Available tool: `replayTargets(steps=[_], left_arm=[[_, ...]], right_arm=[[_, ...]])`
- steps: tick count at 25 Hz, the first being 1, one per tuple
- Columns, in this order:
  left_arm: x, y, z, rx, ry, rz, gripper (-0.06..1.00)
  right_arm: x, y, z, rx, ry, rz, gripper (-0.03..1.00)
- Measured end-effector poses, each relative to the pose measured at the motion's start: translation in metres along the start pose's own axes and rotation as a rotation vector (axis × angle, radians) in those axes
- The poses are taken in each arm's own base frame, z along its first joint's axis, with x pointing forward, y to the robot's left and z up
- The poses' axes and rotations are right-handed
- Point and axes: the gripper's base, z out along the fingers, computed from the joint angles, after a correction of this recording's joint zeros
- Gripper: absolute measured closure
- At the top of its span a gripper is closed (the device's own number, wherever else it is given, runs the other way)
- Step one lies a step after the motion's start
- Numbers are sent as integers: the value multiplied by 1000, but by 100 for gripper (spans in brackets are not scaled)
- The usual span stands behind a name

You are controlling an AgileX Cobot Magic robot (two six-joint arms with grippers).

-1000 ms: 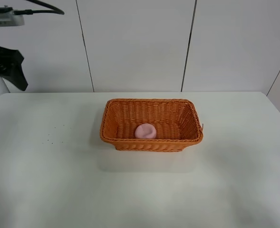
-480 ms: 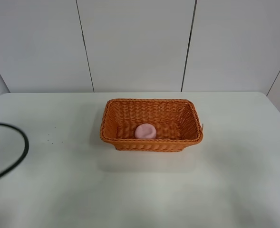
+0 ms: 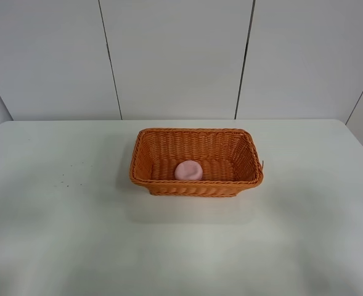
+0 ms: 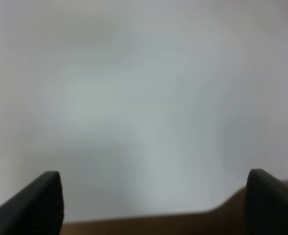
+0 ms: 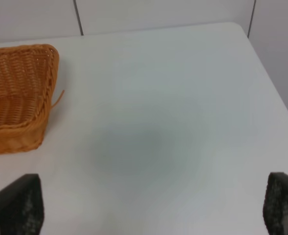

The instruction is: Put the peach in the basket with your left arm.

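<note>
A white desk fills most of the high view, backed by a pale panelled wall. Near the desk's middle sits an orange wicker basket, its long side facing the camera. The pink peach lies inside the basket on its floor, close to the near wall and a little left of centre. Neither arm appears in the high view. In the left wrist view the left end effector has its two black fingers spread wide with nothing between them, over a blurred pale surface. The right end effector is likewise spread wide and empty above bare desk, with the basket's corner off to one side.
</note>
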Motion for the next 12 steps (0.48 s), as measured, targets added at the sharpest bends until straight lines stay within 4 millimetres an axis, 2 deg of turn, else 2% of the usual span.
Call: replayTargets(steps=[7, 12], left_arm=[[29, -1, -25, -1, -267, 9, 9], [33, -1, -28, 0, -300, 6, 9]], right_arm=[[0, 0, 0, 0, 0, 0, 27], [0, 0, 0, 0, 0, 0, 27]])
